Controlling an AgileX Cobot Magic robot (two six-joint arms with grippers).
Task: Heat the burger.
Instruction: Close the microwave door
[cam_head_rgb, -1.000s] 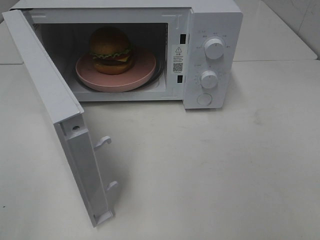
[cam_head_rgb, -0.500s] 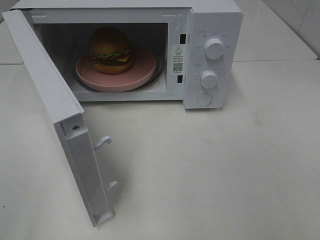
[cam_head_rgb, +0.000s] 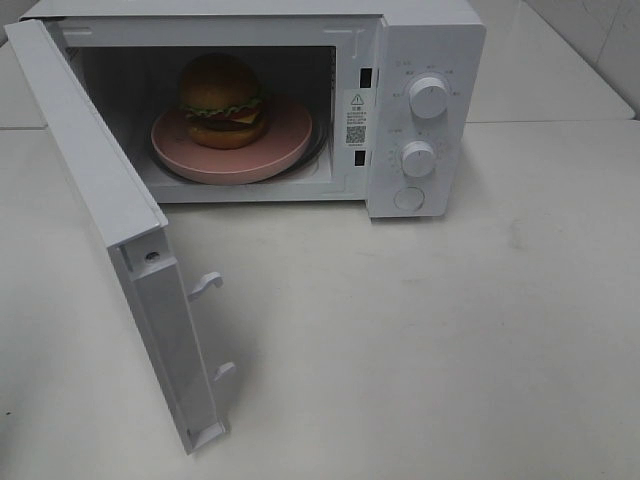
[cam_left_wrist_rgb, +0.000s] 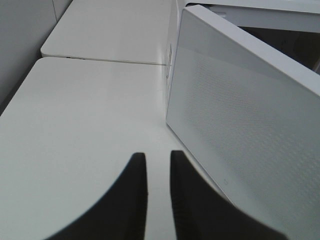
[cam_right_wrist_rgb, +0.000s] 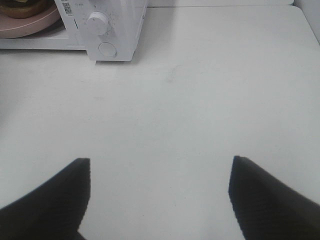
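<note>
The fist-sized burger (cam_head_rgb: 222, 100) with a glossy brown bun, green lettuce, yellow cheese and a dark patty sits on a round pink plate (cam_head_rgb: 275, 150). The plate lies inside the cavity of a white box-shaped microwave oven (cam_head_rgb: 430, 40), and the burger stands a little toward the left and back part of the plate. The white microwave door (cam_head_rgb: 90, 170) is wide open and swings out to the left of the exterior view. On its inner edge there are two small white latch hooks (cam_head_rgb: 205, 285). On the control panel at the right of the cavity I see an upper white round knob (cam_head_rgb: 428, 97), a lower white round knob (cam_head_rgb: 418, 158) and under them a round white button (cam_head_rgb: 408, 198). The oven stands on a white, smooth table (cam_head_rgb: 450, 330).

The left gripper (cam_left_wrist_rgb: 157, 155) hangs over the table just beside the outer face of the open door. Its dark fingers are nearly closed, with only a thin gap, and nothing is between them. The right gripper (cam_right_wrist_rgb: 160, 160) hangs over the bare table in front of the control panel, well apart from it. Its two dark fingers stand wide apart and hold nothing.
</note>
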